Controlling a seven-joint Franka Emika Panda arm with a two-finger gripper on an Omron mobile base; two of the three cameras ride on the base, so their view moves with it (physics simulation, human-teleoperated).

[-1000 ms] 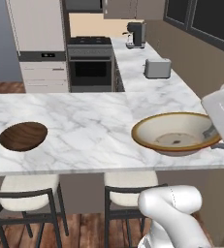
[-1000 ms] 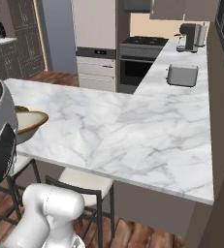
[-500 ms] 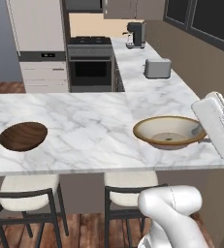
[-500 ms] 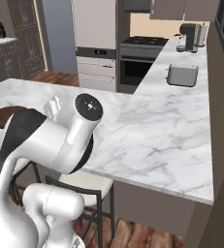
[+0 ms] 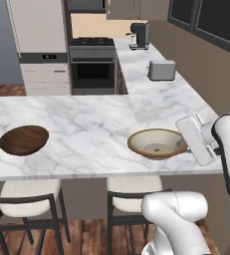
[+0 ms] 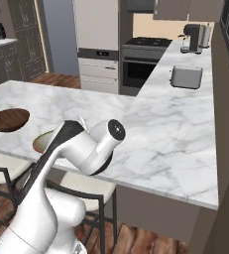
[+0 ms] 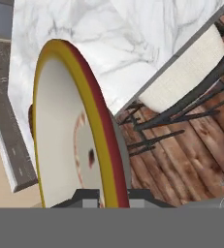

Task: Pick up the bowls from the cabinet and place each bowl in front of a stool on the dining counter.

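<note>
The cream bowl (image 5: pixel 156 143) with its tan-gold rim hangs low over the white marble dining counter (image 5: pixel 86 122), near the front edge above the right stool (image 5: pixel 134 185). My gripper (image 5: pixel 182 144) is shut on the bowl's right rim. In the hand view the rim (image 7: pixel 84 121) runs edge-on between my fingertips (image 7: pixel 87 196), with a stool seat (image 7: pixel 186 72) below. The dark wood bowl (image 5: pixel 23 140) rests on the counter in front of the left stool (image 5: pixel 27 191); the right base view shows it too (image 6: pixel 8 119). Cabinets are in view.
On the counter's far wing stand a toaster (image 5: pixel 162 70) and a coffee machine (image 5: pixel 139 35). An oven range (image 5: pixel 92 64) and a tall pale unit (image 5: pixel 39 45) line the back wall. My own arm (image 6: pixel 86 149) hides most of the cream bowl (image 6: pixel 44 141) in the right base view.
The cream bowl has travelled left and down toward the counter's front edge, still in my shut gripper. The arm has swung across the right base view. The wood bowl stays put.
</note>
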